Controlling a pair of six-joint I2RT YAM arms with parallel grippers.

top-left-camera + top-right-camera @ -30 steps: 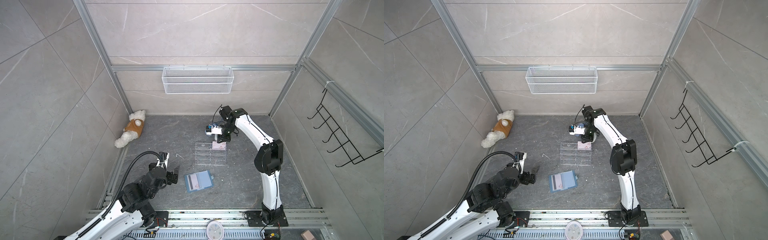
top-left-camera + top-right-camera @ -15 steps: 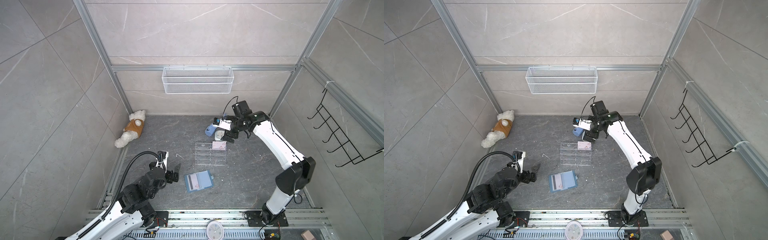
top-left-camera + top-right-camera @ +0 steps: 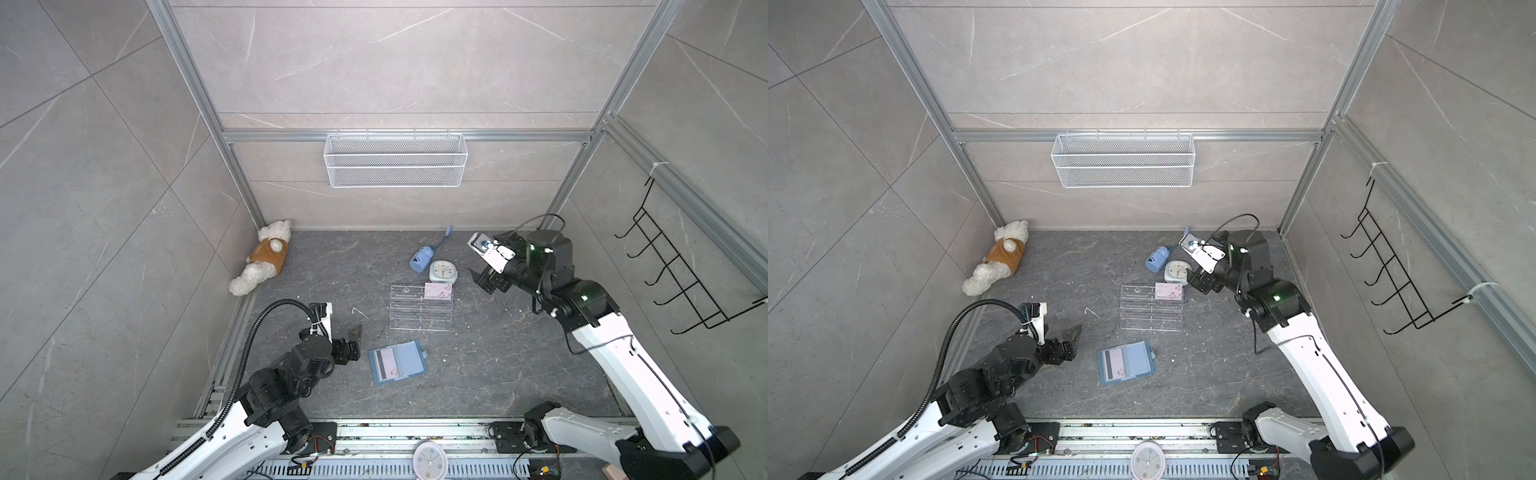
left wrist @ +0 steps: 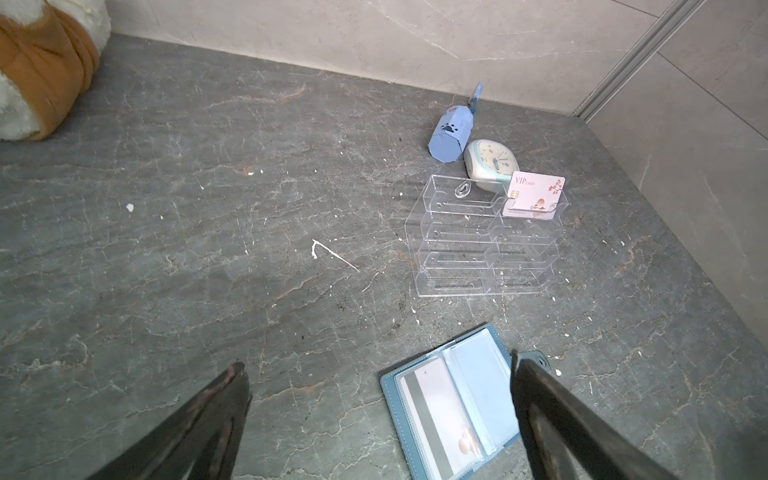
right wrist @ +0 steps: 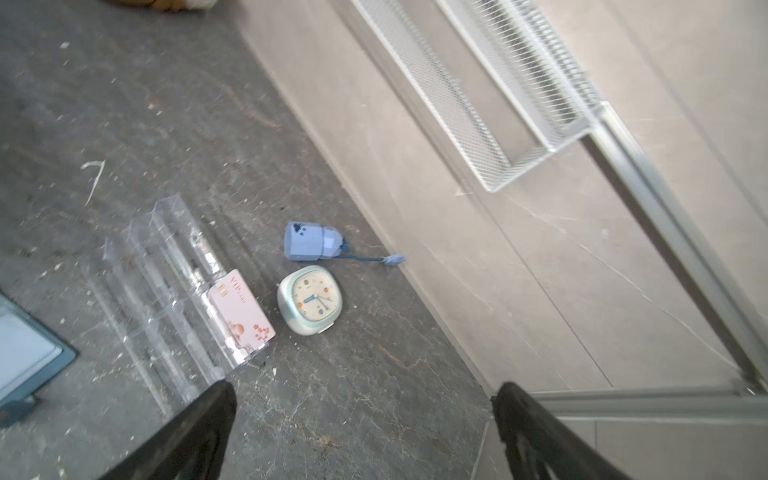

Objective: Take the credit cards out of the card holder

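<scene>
Lying open, dusty-blue card holder [image 3: 410, 358], dark-striped pale credit card [image 3: 384, 365] sleeved inside

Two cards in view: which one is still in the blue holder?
The card showing its dark stripe, lying flat in the open blue holder. The other card, printed face showing, stands in the far row of the clear rack.

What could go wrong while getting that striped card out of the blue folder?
The striped card lies flat behind clear plastic, so the open left gripper may slip off it or drag the whole card holder along. The clear rack stands close by; a wide sweep could topple it and its pink card.
</scene>
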